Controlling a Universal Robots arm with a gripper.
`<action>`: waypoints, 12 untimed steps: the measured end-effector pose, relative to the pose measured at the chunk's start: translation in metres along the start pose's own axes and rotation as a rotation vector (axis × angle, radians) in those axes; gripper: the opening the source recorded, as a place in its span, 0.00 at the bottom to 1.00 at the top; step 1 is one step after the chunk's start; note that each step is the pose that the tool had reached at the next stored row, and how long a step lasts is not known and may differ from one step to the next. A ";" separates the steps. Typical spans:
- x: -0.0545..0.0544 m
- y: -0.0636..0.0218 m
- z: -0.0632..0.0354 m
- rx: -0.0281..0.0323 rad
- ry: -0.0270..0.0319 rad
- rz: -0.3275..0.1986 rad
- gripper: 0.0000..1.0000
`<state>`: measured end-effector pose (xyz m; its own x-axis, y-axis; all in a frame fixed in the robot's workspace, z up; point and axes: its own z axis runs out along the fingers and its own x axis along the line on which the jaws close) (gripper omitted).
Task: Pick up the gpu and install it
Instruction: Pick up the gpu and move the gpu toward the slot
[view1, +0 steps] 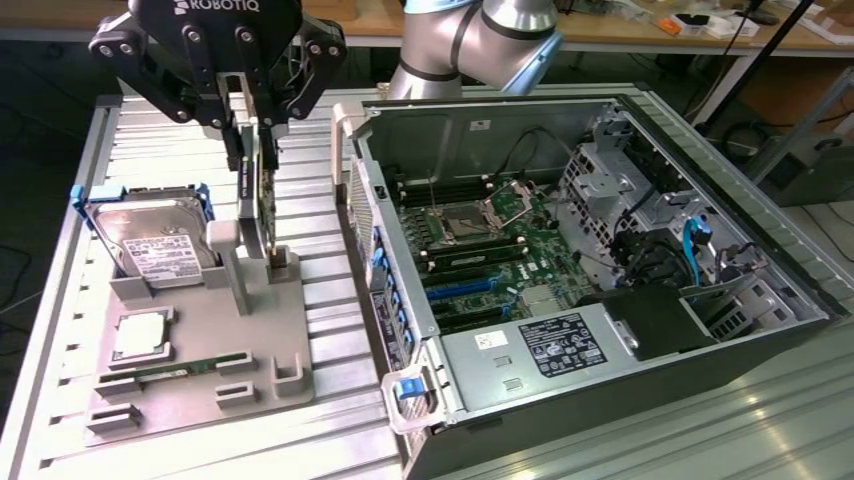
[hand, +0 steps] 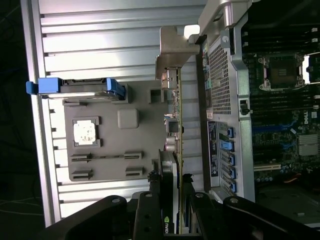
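My gripper (view1: 254, 128), fingers clamped on the gpu (view1: 250, 205), holds it on edge above the grey parts tray (view1: 267, 330), not yet installed in the open computer case (view1: 400, 130) alongside.

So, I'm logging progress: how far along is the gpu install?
Done: the gripper is clamped on the gpu. In hand: the card stands upright at the grey holder, outside the open case. Left: seating it; the motherboard's blue slots hold no card.
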<state>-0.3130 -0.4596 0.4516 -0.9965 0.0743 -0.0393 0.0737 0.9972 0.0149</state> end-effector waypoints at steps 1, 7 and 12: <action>0.000 0.0000 0.0000 -0.0001 0.0000 0.000 0.27; 0.000 0.0000 0.0000 -0.0001 0.0000 0.000 0.27; -0.001 0.0002 -0.0001 0.0001 0.0002 0.000 0.27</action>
<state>-0.3115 -0.4596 0.4517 -0.9965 0.0742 -0.0392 0.0736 0.9972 0.0147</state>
